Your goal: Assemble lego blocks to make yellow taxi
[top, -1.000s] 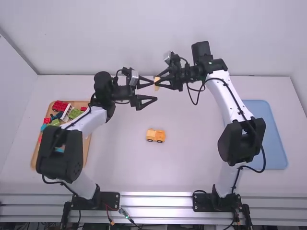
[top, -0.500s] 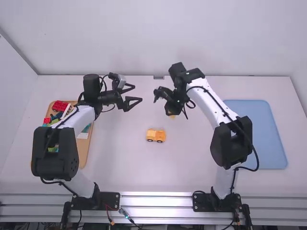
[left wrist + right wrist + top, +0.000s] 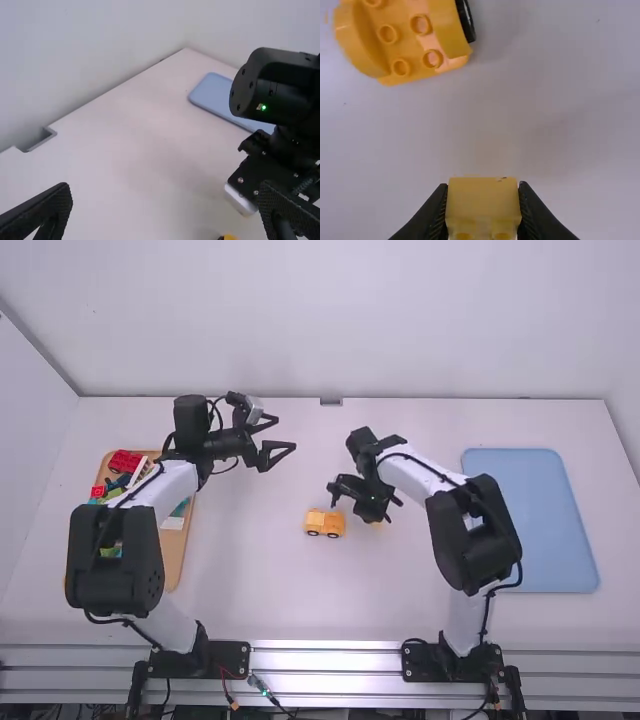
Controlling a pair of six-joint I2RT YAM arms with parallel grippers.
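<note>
The toy taxi (image 3: 325,523) stands on the bench (image 3: 260,580), near its middle, its 2 dark wheels on this side showing in the high view. The right wrist view shows its orange-yellow top with round studs between 2 raised parts, and 1 black wheel at its side. It stands where it stood in the 2 earlier frames.

Just to the right of the taxi, the right gripper (image 3: 375,521) points down, its 2 fingers closed in on the opposite sides of a yellow block (image 3: 483,200). The block is apart from the taxi. 1.0 s ago it was up near the far edge of the bench, beside the left gripper; since then the right gripper has brought it toward the camera, past its place of 0.5 s ago.

The left gripper (image 3: 286,433) is beyond the taxi and to its left, its 2 fingers spread wide with nothing between them. It drew back leftward after the first frame and has kept its place since 0.5 s ago.

Farther left, partly under the left arm, a wooden tray (image 3: 176,560) holds red, green, blue and white pieces. At the far right lies a blue tray (image 3: 560,530).
</note>
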